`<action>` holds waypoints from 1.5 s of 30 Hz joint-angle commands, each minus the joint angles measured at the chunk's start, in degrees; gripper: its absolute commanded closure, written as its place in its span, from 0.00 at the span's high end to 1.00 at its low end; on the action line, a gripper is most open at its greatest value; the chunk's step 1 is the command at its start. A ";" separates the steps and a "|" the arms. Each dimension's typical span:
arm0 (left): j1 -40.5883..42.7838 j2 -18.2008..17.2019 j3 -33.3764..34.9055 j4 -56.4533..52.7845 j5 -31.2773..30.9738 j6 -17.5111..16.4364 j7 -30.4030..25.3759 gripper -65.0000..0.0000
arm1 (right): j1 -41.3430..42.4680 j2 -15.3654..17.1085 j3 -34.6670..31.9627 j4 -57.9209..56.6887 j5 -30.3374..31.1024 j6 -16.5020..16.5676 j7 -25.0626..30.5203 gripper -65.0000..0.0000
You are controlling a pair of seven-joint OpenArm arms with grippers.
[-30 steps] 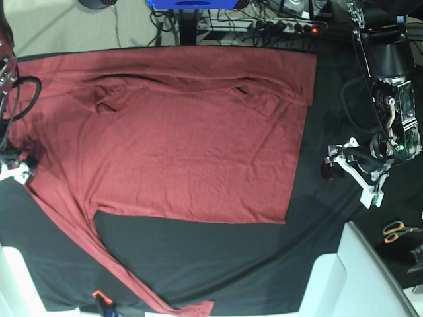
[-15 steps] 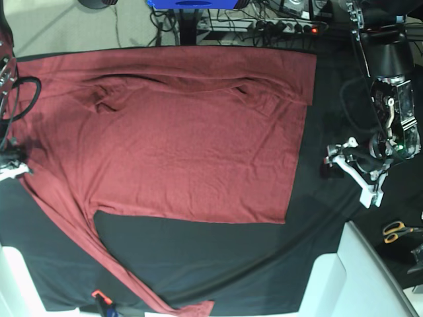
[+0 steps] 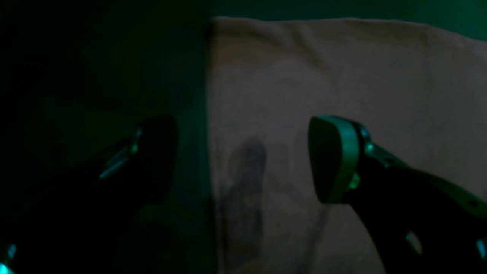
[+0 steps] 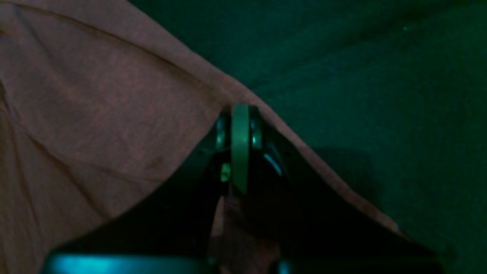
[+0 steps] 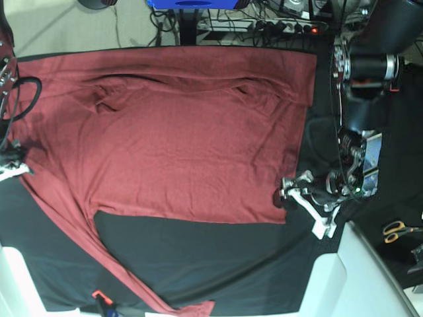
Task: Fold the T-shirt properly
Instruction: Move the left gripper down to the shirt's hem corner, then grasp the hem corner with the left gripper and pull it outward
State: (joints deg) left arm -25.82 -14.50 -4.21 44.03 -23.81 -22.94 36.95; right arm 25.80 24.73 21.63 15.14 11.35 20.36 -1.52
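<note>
The brick-red T-shirt (image 5: 178,139) lies spread flat on the black table cloth (image 5: 218,264), one long sleeve (image 5: 99,254) trailing toward the front edge. My left gripper (image 5: 304,206) hovers open at the shirt's lower right hem corner. In the left wrist view its fingers (image 3: 331,160) stand wide apart astride the T-shirt (image 3: 323,76) edge; the gripper (image 3: 243,160) holds nothing. My right gripper (image 5: 12,168) is at the shirt's left edge. The right wrist view shows that gripper (image 4: 239,148) shut on the T-shirt (image 4: 95,95) edge, cloth pinched between the pads.
Scissors (image 5: 396,230) lie off the table at the right. White blocks (image 5: 370,277) sit at the front right and front left corners. An orange-tipped tool (image 5: 99,296) lies near the sleeve end. Cables and a power strip (image 5: 284,26) run along the back.
My left arm has swung in from the right to the shirt's lower right hem corner, still open. My right gripper has closed on the shirt's left edge.
</note>
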 commanded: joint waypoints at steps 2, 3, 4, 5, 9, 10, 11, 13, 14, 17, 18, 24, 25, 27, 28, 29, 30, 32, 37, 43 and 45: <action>-4.37 -0.40 -0.14 -3.72 -0.23 0.04 -3.32 0.80 | 1.41 1.33 0.04 1.00 0.21 0.17 1.12 0.00; -5.43 -0.22 0.38 -5.31 -0.23 0.04 -4.64 0.80 | 1.41 1.33 0.04 1.00 0.21 0.17 1.12 0.00; -6.22 -0.05 0.47 -6.54 -0.14 0.04 -5.61 0.80 | 1.41 1.33 0.04 1.00 0.21 0.17 1.12 0.00; -7.19 0.22 0.47 -7.59 -0.14 0.04 -6.31 0.80 | 1.41 1.33 0.04 1.44 0.21 0.17 1.12 0.00; -10.00 0.66 0.56 -11.55 -0.14 0.83 -9.39 0.80 | 1.32 1.25 0.04 2.58 0.21 0.17 0.95 0.00; -10.70 0.66 0.65 -13.04 -0.14 1.53 -10.62 0.80 | 1.32 1.25 0.04 2.58 0.21 0.17 0.86 0.00; -11.58 0.83 1.70 -15.06 -0.14 1.97 -11.67 0.80 | 1.32 1.25 0.04 2.58 0.21 0.17 0.86 0.00; -13.52 0.92 5.31 -19.11 -0.14 1.97 -13.17 0.80 | 1.32 1.25 0.13 2.67 0.21 0.17 0.86 0.00; -14.22 0.92 6.98 -20.95 -0.23 1.97 -13.96 0.80 | 1.32 1.25 0.13 2.67 0.21 0.17 0.86 0.00; -15.63 1.10 8.82 -25.00 -0.49 1.97 -16.25 0.80 | 1.32 1.25 0.31 2.67 0.21 0.17 0.86 0.00; -15.89 1.10 8.82 -25.96 -0.49 1.97 -16.51 0.80 | 1.32 1.25 0.31 2.67 0.21 0.17 0.86 0.00; -14.84 3.03 9.70 -28.16 -0.32 1.88 -16.42 0.79 | 1.32 1.25 0.48 2.67 0.21 0.17 0.86 0.00; -14.13 3.12 9.61 -28.25 -0.41 1.88 -16.42 0.79 | 1.32 1.25 0.48 2.67 0.21 0.17 0.86 0.00; -12.81 4.00 9.61 -28.25 -0.49 1.88 -16.42 0.78 | 1.32 1.25 0.48 2.67 0.21 0.17 0.86 0.00; -12.46 4.52 9.70 -28.25 -0.23 1.80 -16.33 0.78 | 1.32 1.25 0.48 2.67 0.21 0.17 0.86 0.00; -11.76 4.96 9.70 -28.34 -0.23 1.80 -16.33 0.78 | 1.32 1.25 0.48 2.67 0.21 0.17 0.86 0.00; -11.32 5.05 9.70 -28.34 -0.23 1.80 -16.33 0.78 | 1.32 1.25 0.48 2.67 0.21 0.17 0.86 0.00; -10.62 5.23 9.61 -28.34 -0.49 1.80 -16.33 0.78 | 1.32 1.25 0.48 2.67 0.21 0.17 0.86 0.00; -9.30 5.67 9.53 -28.16 -0.49 1.88 -15.28 0.71 | 1.23 1.25 0.48 2.67 0.21 0.17 0.86 0.00; -7.54 5.75 9.00 -28.07 -0.49 1.97 -15.37 0.23 | 1.23 1.25 0.48 2.67 0.21 0.17 0.86 0.00; -7.54 5.58 9.00 -28.07 -0.49 1.97 -15.37 0.05 | 1.23 1.25 0.48 2.67 0.21 0.17 0.86 0.00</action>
State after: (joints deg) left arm -33.74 -9.23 4.49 16.49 -26.52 -21.39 16.25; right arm 25.67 24.62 21.80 16.80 11.31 20.34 -1.91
